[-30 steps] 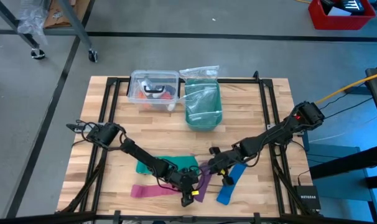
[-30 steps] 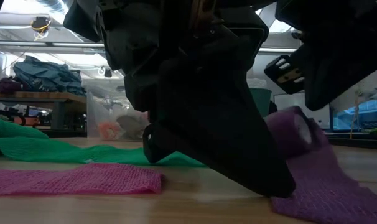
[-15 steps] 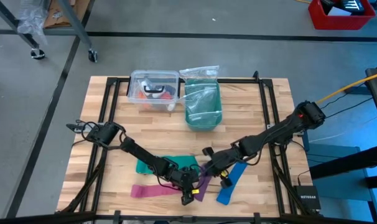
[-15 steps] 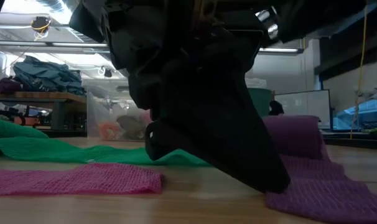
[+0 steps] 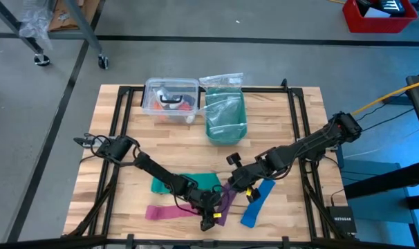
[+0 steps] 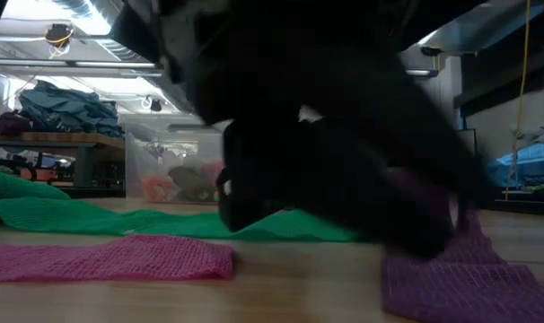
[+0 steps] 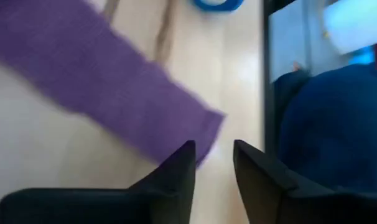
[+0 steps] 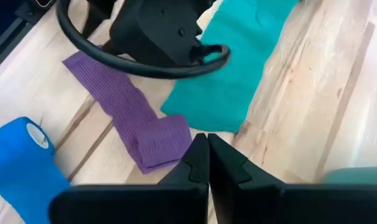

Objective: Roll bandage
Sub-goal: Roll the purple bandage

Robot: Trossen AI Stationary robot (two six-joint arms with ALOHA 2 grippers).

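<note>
A: Where's the bandage [image 8: 134, 118] rn?

B: Flat on the bench [image 5: 278, 138], near edge, middle. Purple strip w/ its end rolled up, just right of the pink strip [image 5: 164, 211], green cloth [image 5: 196, 181] behind it.

A: Left claw [image 7: 212, 163]?

B: Down by the strip's near end, fingers [image 7: 177, 171] parted w/ a small gap, nothing between them.

A: Right claw [image 8: 207, 152]?

B: Clenched tight, empty, above the rolled end, close to the blue strip [image 5: 254, 204] w/ its rolled end.

Bandage [image 8: 135, 118] — ribbed matt cloth; table [image 8: 313, 99] — pale smooth wood.
</note>
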